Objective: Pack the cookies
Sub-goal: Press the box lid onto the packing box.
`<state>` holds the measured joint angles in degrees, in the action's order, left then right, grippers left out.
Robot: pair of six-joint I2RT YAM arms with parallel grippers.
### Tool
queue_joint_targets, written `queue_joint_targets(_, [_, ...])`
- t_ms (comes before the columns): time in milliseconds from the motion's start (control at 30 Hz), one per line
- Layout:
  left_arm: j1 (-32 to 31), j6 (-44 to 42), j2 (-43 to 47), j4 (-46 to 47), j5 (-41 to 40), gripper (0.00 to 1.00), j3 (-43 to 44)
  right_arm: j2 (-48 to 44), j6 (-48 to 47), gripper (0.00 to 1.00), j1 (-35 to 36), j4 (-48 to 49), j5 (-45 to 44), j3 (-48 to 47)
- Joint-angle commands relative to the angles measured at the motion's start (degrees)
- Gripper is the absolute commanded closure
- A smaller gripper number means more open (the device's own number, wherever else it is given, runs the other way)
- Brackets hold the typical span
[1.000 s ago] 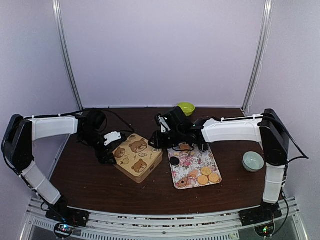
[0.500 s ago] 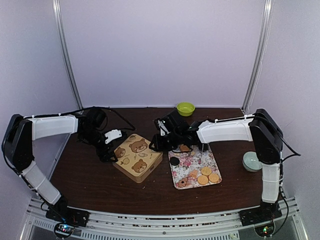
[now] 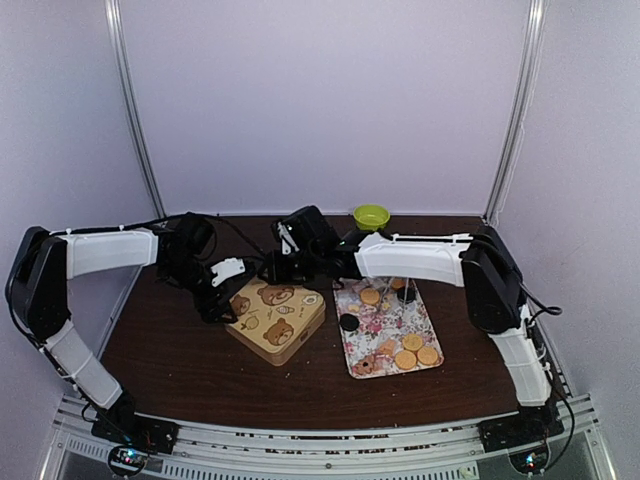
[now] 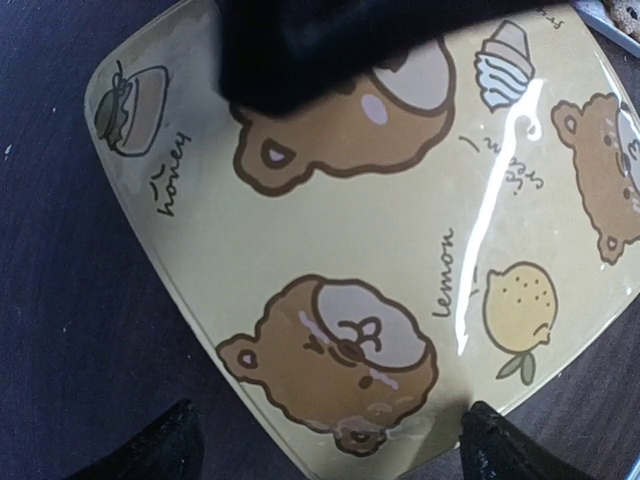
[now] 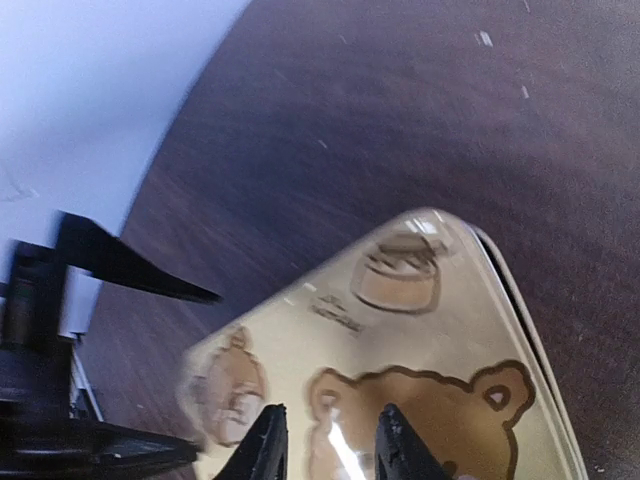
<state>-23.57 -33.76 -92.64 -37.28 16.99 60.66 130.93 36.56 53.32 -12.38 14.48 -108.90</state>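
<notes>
The bear-print tin (image 3: pixel 276 313) sat lidded, cookies (image 3: pixel 416 349) lay on the floral tray (image 3: pixel 384 326). Left end effector (image 4: pixel 330 445) spread; right end effector (image 5: pixel 325 445) narrowly parted over the lid.

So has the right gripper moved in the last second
Yes. The right gripper has swung left, off the floral tray where it was hovering, and is now over the bear tin.

Dark table (image 3: pixel 200 370): tin (image 3: pixel 275 315), tray (image 3: pixel 385 325), bowl (image 3: pixel 372 216).
</notes>
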Motion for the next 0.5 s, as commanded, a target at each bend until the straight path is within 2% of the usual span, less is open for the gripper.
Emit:
queue_joint_targets(0, [-0.27, -0.25, -0.2, 0.81, 1.2, 0.08, 1.48, 3.88, 2.16, 0.69, -0.79, -5.37, -1.72, 1.96])
queue_joint_targets(267, [-0.22, -0.16, 0.96, -0.52, 1.34, 0.07, 1.74, -1.05, 2.13, 0.68, -1.7, -0.34, -2.06, 9.91])
queue_joint_targets(467, [0.64, 0.71, 3.05, -2.73, 1.07, 0.02, 2.87, -6.95, 0.6, 0.57, -2.11, 2.99, -0.18, 11.31])
